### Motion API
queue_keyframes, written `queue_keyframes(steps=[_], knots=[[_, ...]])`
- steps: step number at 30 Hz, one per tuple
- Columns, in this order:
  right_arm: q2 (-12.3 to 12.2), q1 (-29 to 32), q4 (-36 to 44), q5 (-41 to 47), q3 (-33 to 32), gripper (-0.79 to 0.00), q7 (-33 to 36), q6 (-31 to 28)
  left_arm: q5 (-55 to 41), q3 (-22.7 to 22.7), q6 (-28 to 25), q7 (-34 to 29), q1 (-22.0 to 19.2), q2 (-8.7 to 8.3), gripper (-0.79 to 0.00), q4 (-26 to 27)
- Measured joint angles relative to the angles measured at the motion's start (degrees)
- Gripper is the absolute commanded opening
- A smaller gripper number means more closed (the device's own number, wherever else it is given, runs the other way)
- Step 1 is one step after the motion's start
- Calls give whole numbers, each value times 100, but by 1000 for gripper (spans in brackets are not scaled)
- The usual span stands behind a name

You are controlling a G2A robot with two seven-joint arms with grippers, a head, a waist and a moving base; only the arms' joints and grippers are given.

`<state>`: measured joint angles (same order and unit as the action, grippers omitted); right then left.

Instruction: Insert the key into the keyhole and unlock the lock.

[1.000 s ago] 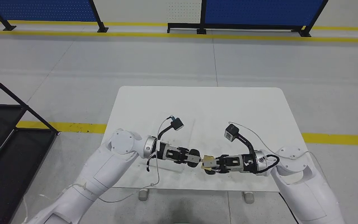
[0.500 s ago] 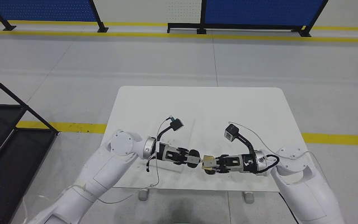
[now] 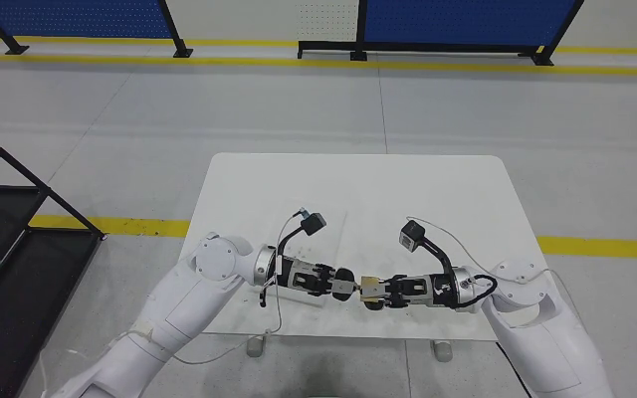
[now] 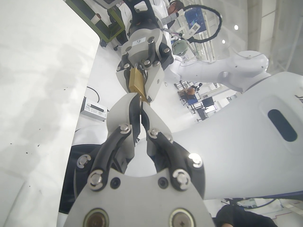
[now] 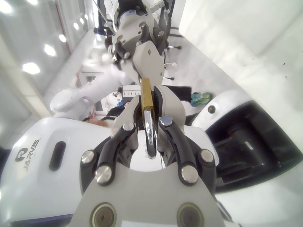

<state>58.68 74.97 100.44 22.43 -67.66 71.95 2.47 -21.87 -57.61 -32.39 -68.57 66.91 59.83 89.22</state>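
Observation:
Above the white table's (image 3: 438, 199) front edge the two grippers meet tip to tip. My right gripper (image 5: 149, 95) is shut on a brass padlock (image 5: 147, 93), whose silver shackle (image 5: 149, 131) points back toward the wrist. My left gripper (image 4: 140, 101) is shut on a thin key (image 4: 141, 111), of which little shows between the fingers. The key's tip is at the padlock's (image 4: 136, 81) end face; how deep it sits is hidden. From above, the left gripper (image 3: 346, 284) and right gripper (image 3: 376, 290) line up with the padlock (image 3: 366, 288) between them.
The table's near edge lies just under both grippers. A black metal frame (image 3: 30, 239) stands on the floor to the left. Blue partition panels (image 3: 468, 20) stand far behind the table.
The left wrist has shifted slightly, its camera moving a little toward the table's front. The grippers stay joined at the padlock and the right arm has not moved.

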Motion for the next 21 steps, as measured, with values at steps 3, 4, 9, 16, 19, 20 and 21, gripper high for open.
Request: queue_keyframes(steps=[3,4,9,16,19,20,21], knots=[[0,0,0,0,0,-785,0,0,38,3,-88,17,-7,-1,-785,-6],[0,0,0,0,0,-785,0,0,47,4,-117,20,-6,-1,-785,-4],[0,0,0,0,0,-785,0,0,194,-4,-253,61,0,-11,-785,10],[0,0,0,0,0,-785,0,0,393,-20,-451,183,28,-25,-785,54],[0,0,0,0,0,-785,0,0,496,-27,-567,274,48,-29,-785,82],[0,0,0,0,0,-785,0,0,530,-27,-593,301,53,-30,-785,91],[0,0,0,0,0,-785,0,0,576,-27,-620,334,58,-32,-785,104]])
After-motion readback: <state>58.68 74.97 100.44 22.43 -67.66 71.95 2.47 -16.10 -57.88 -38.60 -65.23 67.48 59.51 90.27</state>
